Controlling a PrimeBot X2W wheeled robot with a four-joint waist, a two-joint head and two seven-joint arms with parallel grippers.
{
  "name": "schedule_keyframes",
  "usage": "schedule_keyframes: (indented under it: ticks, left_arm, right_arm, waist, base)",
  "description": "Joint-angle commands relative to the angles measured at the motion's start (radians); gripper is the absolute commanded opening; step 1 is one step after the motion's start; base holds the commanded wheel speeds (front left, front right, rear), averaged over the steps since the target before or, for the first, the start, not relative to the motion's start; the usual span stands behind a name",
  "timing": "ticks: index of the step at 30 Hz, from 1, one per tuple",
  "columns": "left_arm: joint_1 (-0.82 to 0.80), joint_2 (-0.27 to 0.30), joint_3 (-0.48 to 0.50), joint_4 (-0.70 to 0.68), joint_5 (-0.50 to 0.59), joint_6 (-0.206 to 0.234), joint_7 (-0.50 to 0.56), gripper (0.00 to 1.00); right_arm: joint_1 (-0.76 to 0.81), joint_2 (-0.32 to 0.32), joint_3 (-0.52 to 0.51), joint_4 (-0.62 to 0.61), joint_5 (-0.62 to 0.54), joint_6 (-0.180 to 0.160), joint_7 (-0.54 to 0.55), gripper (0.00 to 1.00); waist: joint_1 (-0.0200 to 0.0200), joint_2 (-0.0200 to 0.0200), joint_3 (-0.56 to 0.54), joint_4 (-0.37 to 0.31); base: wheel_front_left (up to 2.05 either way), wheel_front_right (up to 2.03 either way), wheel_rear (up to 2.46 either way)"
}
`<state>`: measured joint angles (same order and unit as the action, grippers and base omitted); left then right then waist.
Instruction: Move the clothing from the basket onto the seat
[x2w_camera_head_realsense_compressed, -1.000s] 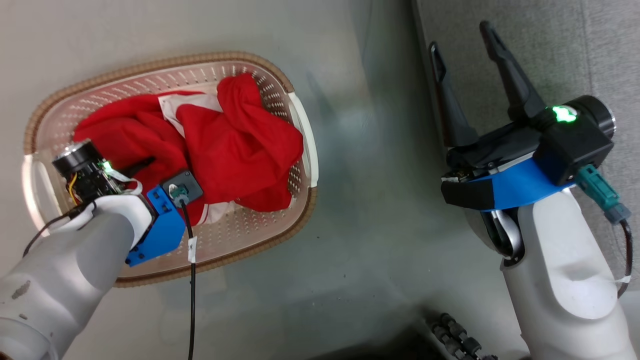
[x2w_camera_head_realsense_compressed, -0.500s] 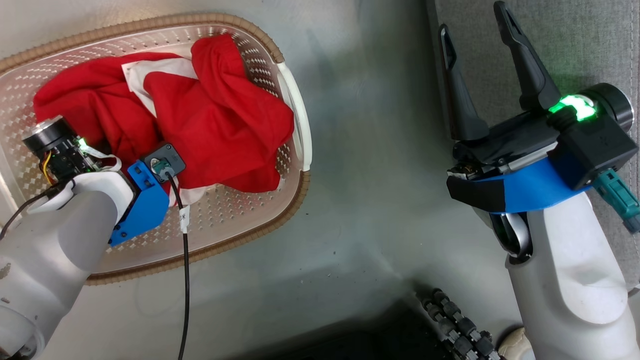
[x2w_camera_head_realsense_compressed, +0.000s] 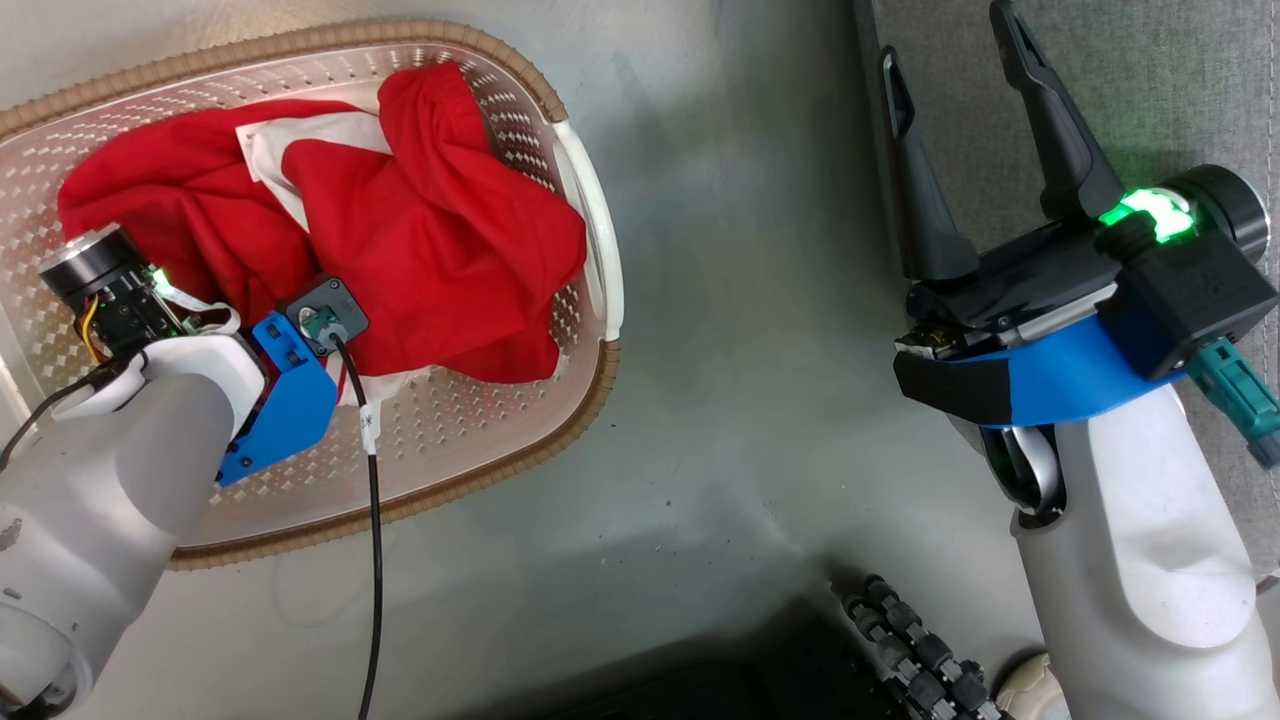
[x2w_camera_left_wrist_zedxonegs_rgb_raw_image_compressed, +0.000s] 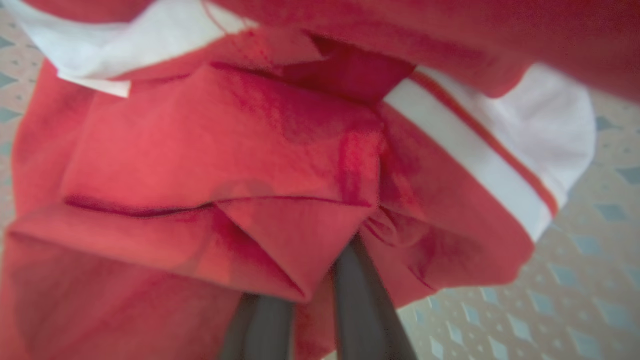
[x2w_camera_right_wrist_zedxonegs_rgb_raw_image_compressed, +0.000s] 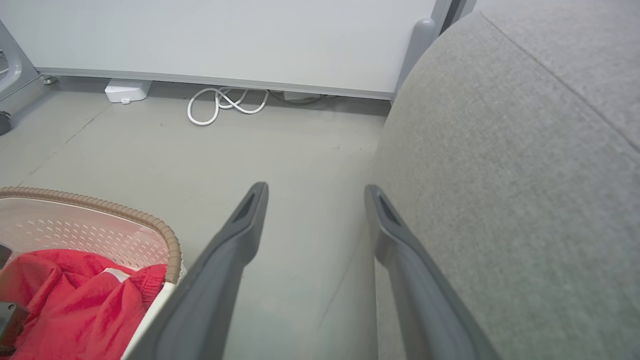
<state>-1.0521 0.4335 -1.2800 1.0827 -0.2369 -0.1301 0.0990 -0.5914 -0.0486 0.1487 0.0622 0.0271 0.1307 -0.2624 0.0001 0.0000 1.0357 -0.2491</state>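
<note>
now grasping: left claw (x2w_camera_left_wrist_zedxonegs_rgb_raw_image_compressed: 310, 280) pinched narrow on clothing (x2w_camera_left_wrist_zedxonegs_rgb_raw_image_compressed: 225, 150); next, lift clear toward seat (x2w_camera_right_wrist_zedxonegs_rgb_raw_image_compressed: 500, 175) beside the wide right claw (x2w_camera_head_realsense_compressed: 948, 40).

L forearm (x2w_camera_head_realsense_compressed: 110, 480): pale grey-white shell, rounded; few dark scuffs low down
R forearm (x2w_camera_head_realsense_compressed: 1140, 580): same pale shell; silvery loop at wrist joint
Wrist brackets (x2w_camera_head_realsense_compressed: 285, 410): blue plastic, both arms; black housing above on R
R fingers (x2w_camera_head_realsense_compressed: 1060, 150): two, long, dark grey, tapered; slot nr each tip
Wrist cams (x2w_camera_head_realsense_compressed: 1215, 205): black cyl. barrels; green LED (x2w_camera_head_realsense_compressed: 1145, 210) lit
Cables: black lead (x2w_camera_head_realsense_compressed: 372, 560) w/ white tag on L; teal plug (x2w_camera_head_realsense_compressed: 1240, 390) on R
</note>
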Motion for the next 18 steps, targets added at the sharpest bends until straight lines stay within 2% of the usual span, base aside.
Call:
schedule_keyframes:
  ticks: [1, 9, 18]
  left_arm:
    - [-0.005, -0.002, -0.003, 0.004, -0.001, 0.000, -0.003, 0.00]
    - [0.012, -0.025, -0.003, 0.010, -0.038, 0.000, -0.033, 0.00]
    - [0.038, -0.081, -0.003, 0.013, -0.095, 0.000, -0.114, 0.00]
  right_arm:
    - [-0.009, -0.003, -0.002, 0.007, -0.005, 0.000, -0.004, 1.00]
    - [-0.006, -0.003, -0.012, 0.019, -0.010, 0.000, -0.004, 1.00]
    - [0.028, -0.003, -0.030, 0.038, -0.029, 0.000, -0.004, 1.00]
  waist:
    - [-0.0001, 0.0000, -0.003, 0.002]
    - [-0.0001, 0.0000, -0.052, 0.021]
    - [-0.0001, 0.0000, -0.157, 0.067]
  base:
    - [0.00, 0.00, 0.00]
    - [0.00, 0.00, 0.00]
    - [0.00, 0.00, 0.00]
